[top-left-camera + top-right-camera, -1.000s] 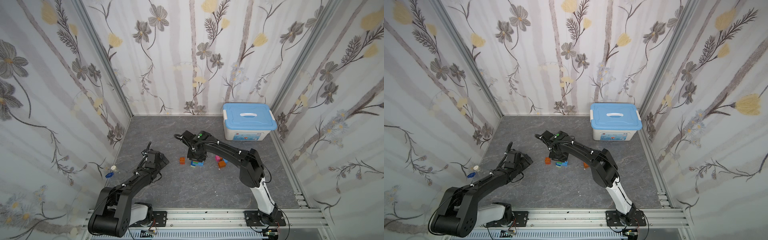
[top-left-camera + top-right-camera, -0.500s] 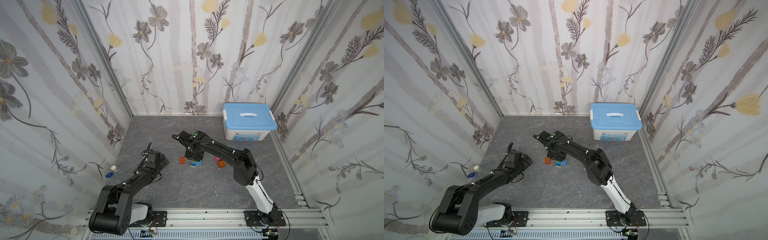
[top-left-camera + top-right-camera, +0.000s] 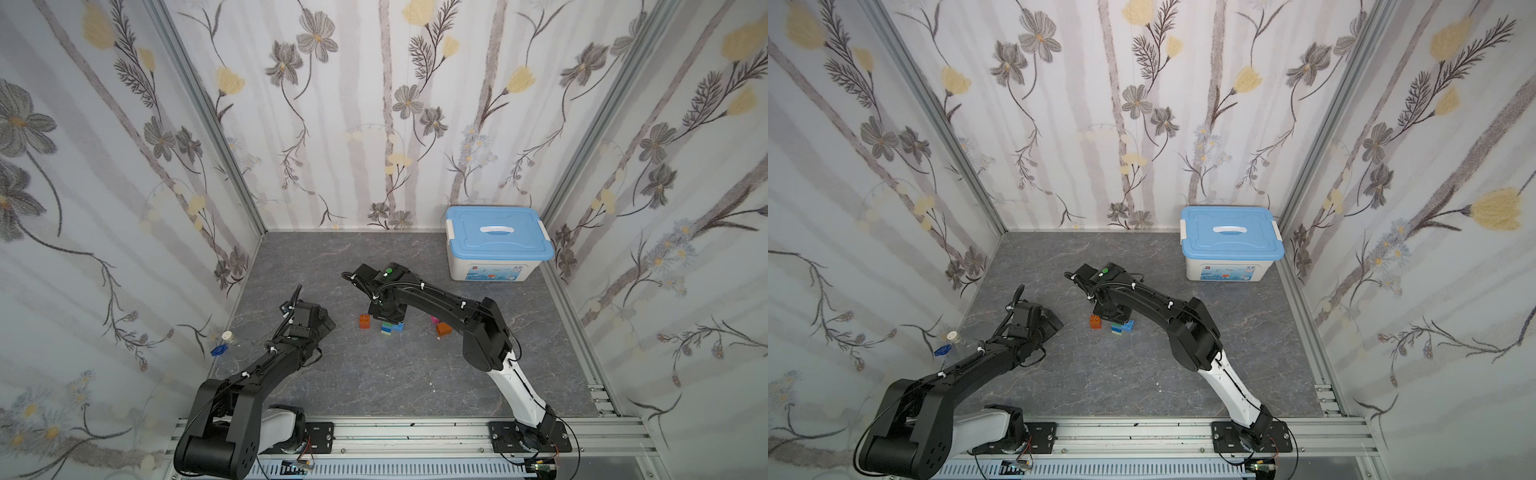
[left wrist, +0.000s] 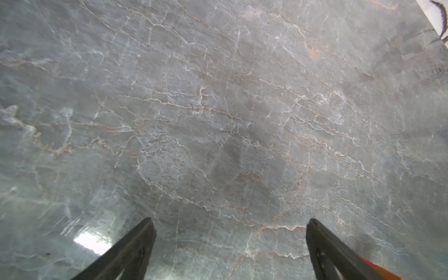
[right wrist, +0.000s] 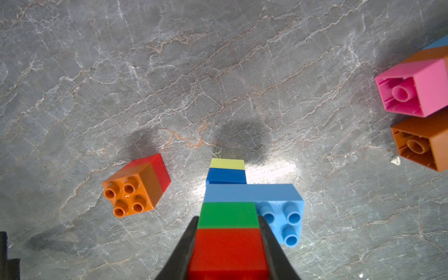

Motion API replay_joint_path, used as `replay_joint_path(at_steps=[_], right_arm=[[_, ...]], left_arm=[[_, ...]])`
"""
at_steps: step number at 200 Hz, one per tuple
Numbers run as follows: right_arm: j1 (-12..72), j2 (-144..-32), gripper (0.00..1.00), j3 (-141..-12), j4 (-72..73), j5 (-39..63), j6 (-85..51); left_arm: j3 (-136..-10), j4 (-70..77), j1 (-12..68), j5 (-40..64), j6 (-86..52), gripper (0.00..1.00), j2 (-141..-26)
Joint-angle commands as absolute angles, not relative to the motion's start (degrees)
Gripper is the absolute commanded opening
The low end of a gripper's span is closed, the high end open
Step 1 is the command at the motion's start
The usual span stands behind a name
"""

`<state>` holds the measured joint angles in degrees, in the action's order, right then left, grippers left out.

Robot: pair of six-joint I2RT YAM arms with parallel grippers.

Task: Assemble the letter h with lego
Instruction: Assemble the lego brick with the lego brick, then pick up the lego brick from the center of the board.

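A: A grey marbled worktop is enclosed by flower-papered walls. Where is the lego found?

B: A stack is stood directly under the right end effector, whose fingers are clamped on the red brick at its top. Below it, a green brick, a long light-blue brick, a dark-blue brick and a lime brick are seen.

A: And further out?

B: An orange-on-red pair is stood just beside the fingers, apart from the stack. A pink brick and an orange brick are laid on their sides, well away on the opposite side. The left end effector is held spread wide over bare worktop, nothing between its fingers.

A: What could go wrong?

B: The long brick overhangs a narrow foot, so the stack could be tipped by an off-centre press, or dragged up if the hold is not released before withdrawal.

A: Any writing?

B: A label is carried by the storage box, far beyond the end effector, but nothing on it can be read.
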<state>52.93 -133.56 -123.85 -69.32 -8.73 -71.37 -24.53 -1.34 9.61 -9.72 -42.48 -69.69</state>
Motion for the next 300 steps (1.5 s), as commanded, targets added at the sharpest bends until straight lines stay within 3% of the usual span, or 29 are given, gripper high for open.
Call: replay_joint_path(at_steps=[1,48,105,160,187,234,300], right_arm=[[52.9,-135.5,0.20,-123.2,-72.5,-10.8,-74.5],[53.4,-138.4,0.19,-124.0,-70.8,-5.7,-75.2],[54.0,-140.0,0.19,-124.0,-75.3,-8.5,-71.2],[54.1,-141.8,0.14,-109.0,-64.4,-3.3,-67.6],[53.6,-141.5,0.14,-107.9,-63.4,-3.5,-66.0],[51.2,-131.9,0.14,-108.2,-66.0,-5.0,-60.0],[49.4,-114.7,0.15,-100.0,-67.5,-6.8,-53.0]], left_arm=[[-24.5,-2.3,9.5,-11.9,-43.6,1.00,-68.6],[-24.2,-2.7,9.6,-12.5,-43.7,1.00,-67.5],[-24.3,-2.5,9.5,-12.2,-43.7,1.00,-67.8],[-24.8,0.2,9.5,-7.7,-41.6,1.00,-69.8],[-25.5,2.1,9.6,-3.2,-40.5,1.00,-71.0],[-22.4,14.1,11.7,5.2,-38.2,1.00,-68.6],[-28.7,8.5,18.2,5.6,-35.0,0.99,-70.9]])
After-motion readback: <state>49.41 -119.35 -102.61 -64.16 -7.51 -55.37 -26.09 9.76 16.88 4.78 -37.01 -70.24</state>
